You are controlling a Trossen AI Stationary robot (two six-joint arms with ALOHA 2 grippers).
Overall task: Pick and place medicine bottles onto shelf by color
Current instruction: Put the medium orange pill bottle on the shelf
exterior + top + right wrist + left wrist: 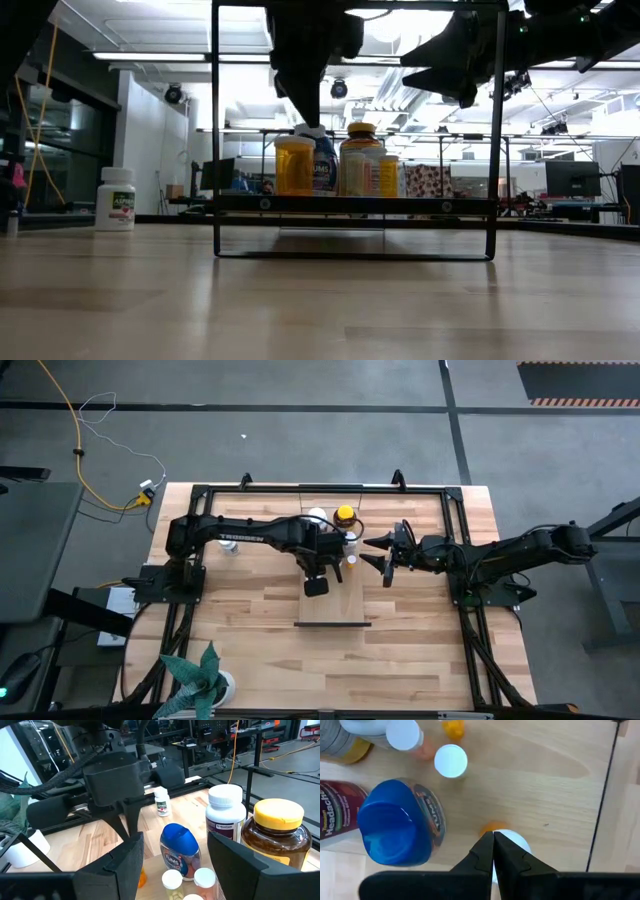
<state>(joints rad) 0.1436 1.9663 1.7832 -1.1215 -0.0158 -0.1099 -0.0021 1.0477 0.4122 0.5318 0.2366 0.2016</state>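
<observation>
The light wood shelf [335, 605] lies mid-table with a dark strip at its near end. At its far end stand a white bottle [226, 815], a larger amber bottle with a yellow cap [277, 830], a blue-capped bottle [395, 827] and tiny white-capped orange bottles [451, 761]. My left gripper [493, 836] is shut, pointing down over another tiny white-capped orange bottle [515, 842] that stands on the shelf. My right gripper [175, 842] is open and empty, level, just right of the bottles and facing them. My left gripper's shut fingertips stand over the edge of the tiny bottle's white cap [516, 840]. The fingers come from above, pointing down. I cannot tell whether they touch the cap.
One more white bottle [230, 547] stands alone on the table, left of the shelf under the left arm. A potted plant [200, 680] stands at the near left corner. A black frame [215, 150] runs around the work area.
</observation>
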